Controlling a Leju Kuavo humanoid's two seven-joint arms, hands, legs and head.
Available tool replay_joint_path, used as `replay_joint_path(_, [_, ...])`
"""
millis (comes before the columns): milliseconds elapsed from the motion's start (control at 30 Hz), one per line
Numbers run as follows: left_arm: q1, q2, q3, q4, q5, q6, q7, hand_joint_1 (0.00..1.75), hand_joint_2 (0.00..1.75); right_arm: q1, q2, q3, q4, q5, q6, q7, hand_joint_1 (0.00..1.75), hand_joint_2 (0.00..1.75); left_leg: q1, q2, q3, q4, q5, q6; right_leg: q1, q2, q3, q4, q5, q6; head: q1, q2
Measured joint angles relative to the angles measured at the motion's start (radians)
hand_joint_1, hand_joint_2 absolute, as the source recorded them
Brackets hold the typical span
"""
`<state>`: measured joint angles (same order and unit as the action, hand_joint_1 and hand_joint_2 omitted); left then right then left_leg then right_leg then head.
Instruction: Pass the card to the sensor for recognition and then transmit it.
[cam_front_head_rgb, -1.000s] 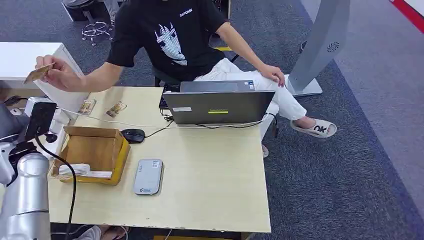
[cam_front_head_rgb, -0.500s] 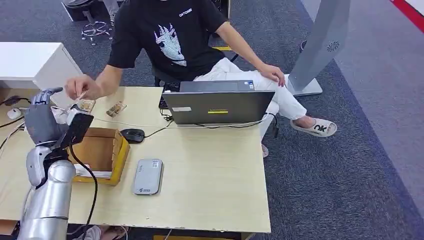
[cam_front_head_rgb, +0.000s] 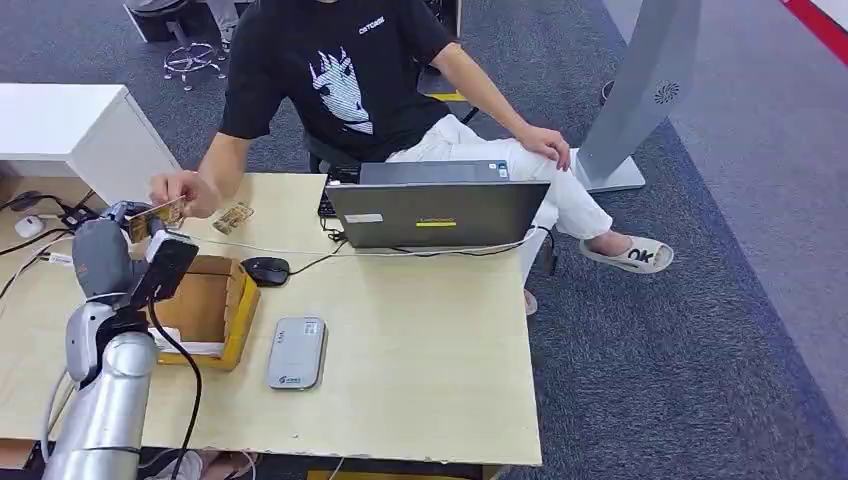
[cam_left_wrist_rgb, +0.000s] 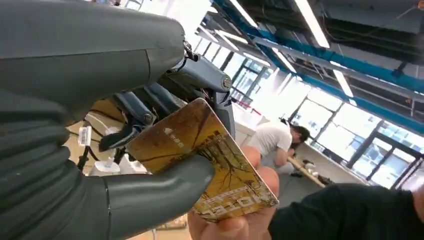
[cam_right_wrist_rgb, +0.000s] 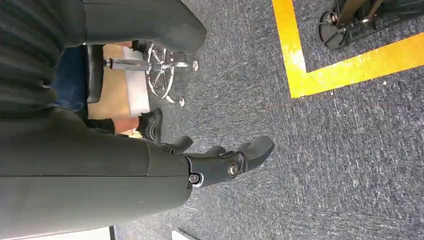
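Observation:
A golden-brown card (cam_front_head_rgb: 155, 218) is up at the table's far left corner, between a person's hand (cam_front_head_rgb: 187, 190) and my raised left hand (cam_front_head_rgb: 102, 256). In the left wrist view my thumb lies across the card (cam_left_wrist_rgb: 210, 165) with the darker fingers (cam_left_wrist_rgb: 137, 107) behind it, while the person's fingers (cam_left_wrist_rgb: 235, 227) still hold its outer end. The grey card sensor (cam_front_head_rgb: 296, 352) lies flat on the table, nearer to me than the hand. My right hand (cam_right_wrist_rgb: 210, 167) hangs over grey carpet, fingers apart and holding nothing.
An open cardboard box (cam_front_head_rgb: 215, 310) sits right under my left hand, with a black mouse (cam_front_head_rgb: 266, 269) beside it. A laptop (cam_front_head_rgb: 437, 210) stands at the table's far edge in front of the seated person. Another card (cam_front_head_rgb: 233, 217) and cables lie near the far left corner.
The person's hand brought the card from the far left in to my hand. My left arm swung in from the left edge and came down to meet it, and my hand now closes on the card.

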<state>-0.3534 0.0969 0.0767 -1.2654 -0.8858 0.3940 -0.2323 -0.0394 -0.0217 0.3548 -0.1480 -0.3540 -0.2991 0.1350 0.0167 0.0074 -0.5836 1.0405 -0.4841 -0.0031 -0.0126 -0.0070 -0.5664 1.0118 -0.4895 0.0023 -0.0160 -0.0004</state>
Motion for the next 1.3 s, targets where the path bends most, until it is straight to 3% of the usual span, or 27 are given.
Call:
replay_joint_path(233, [0.047, -0.044, -0.112, -0.065, 0.009, -0.146, 0.021, 1.75, 1.75, 0.000, 0.002, 0.002, 0.000, -0.011, 0.001, -0.001, 0.00, 1.75, -0.002, 0.000, -0.001, 0.000, 0.000, 0.000, -0.001, 0.000, 0.000, 0.000, 0.000, 0.000, 0.000, 0.000])
replay_joint_path(533, [0.073, -0.064, -0.189, -0.106, 0.004, -0.155, 0.032, 1.75, 1.75, 0.001, 0.002, 0.002, 0.000, -0.012, 0.002, -0.003, 0.00, 1.75, -0.001, 0.000, -0.001, 0.000, -0.001, 0.001, -0.001, 0.000, -0.001, 0.000, 0.000, 0.000, 0.000, 0.000])
replay_joint_path(933, [0.074, -0.064, -0.199, -0.114, 0.004, -0.156, 0.032, 1.75, 1.75, 0.004, 0.002, 0.002, 0.000, -0.012, 0.002, -0.003, 0.00, 1.75, -0.002, 0.000, -0.001, 0.000, -0.001, 0.001, -0.001, 0.000, -0.001, 0.000, 0.000, 0.001, 0.000, 0.000])
replay_joint_path(1033, [0.075, -0.064, -0.215, -0.114, -0.019, -0.186, 0.018, 1.75, 1.75, 0.004, 0.002, 0.002, 0.000, -0.012, 0.003, -0.003, 0.00, 1.75, -0.002, 0.000, -0.001, 0.000, -0.001, 0.001, -0.001, 0.000, -0.001, 0.000, 0.000, 0.001, 0.000, 0.000])
replay_joint_path(1133, [0.089, -0.070, -0.276, -0.122, -0.061, -0.256, 0.023, 1.75, 1.75, 0.004, 0.002, 0.002, 0.000, -0.017, 0.008, -0.004, 0.00, 1.75, -0.002, -0.001, -0.001, 0.000, -0.001, 0.001, -0.001, -0.001, -0.001, 0.000, 0.000, 0.001, 0.000, 0.000])
replay_joint_path(1300, [0.106, -0.082, -0.409, -0.117, -0.089, -0.333, 0.097, 1.75, 1.75, 0.004, 0.003, 0.002, 0.000, -0.031, 0.009, -0.006, 0.00, 1.75, -0.002, 0.000, -0.002, 0.000, -0.001, 0.001, -0.001, -0.001, -0.001, -0.001, 0.000, 0.001, 0.000, 0.000])
